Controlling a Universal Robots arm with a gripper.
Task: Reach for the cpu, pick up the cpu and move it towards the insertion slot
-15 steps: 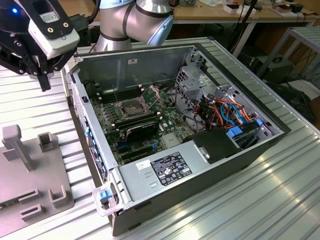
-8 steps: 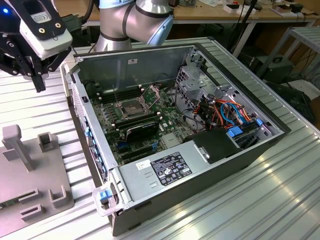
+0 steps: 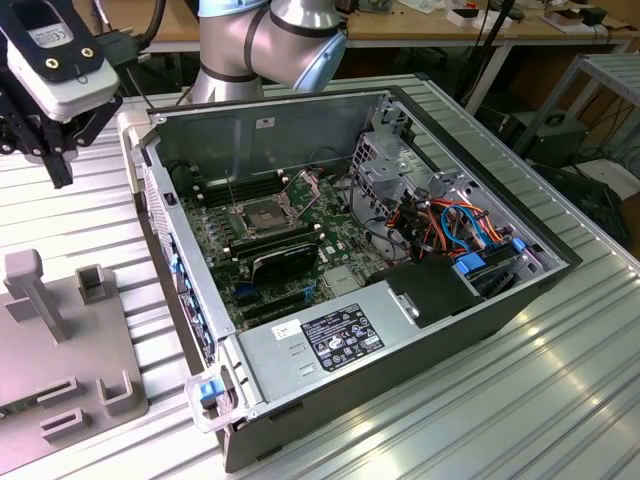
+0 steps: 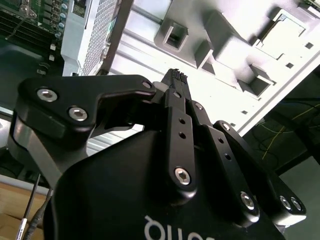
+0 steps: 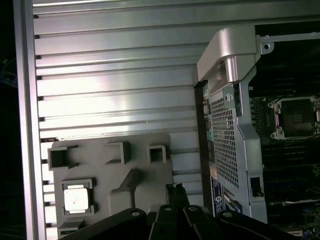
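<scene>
My claw (image 3: 60, 175) hangs at the upper left of the exterior view. It is pinched narrow, tips together, with nothing in it. The tips look the same in both wrist views (image 4: 175, 77).

In the first wrist view the cpu (image 5: 76, 199) lies flat in a square pocket on the grey plate (image 5: 95, 167). It is on the side of the plate away from the computer case (image 3: 260, 130). The claw is near the plate but well apart from the chip.

I think the cpu is light, thin and stiff. Its pale metal top looks smooth, so it may slip. I guess it breaks easily. I would hold it by two opposite edges and not push on the flat face. The pocket walls sit close around it, so there is little room for the tips.

The insertion slot (image 3: 262, 215) sits open inside the case, in the middle of the exterior view, with a shiny frame and a dark centre.

The table (image 3: 520, 400) is silver metal with long ridges. Along the top of the exterior view are wooden benches (image 3: 420, 25) and cables.
</scene>
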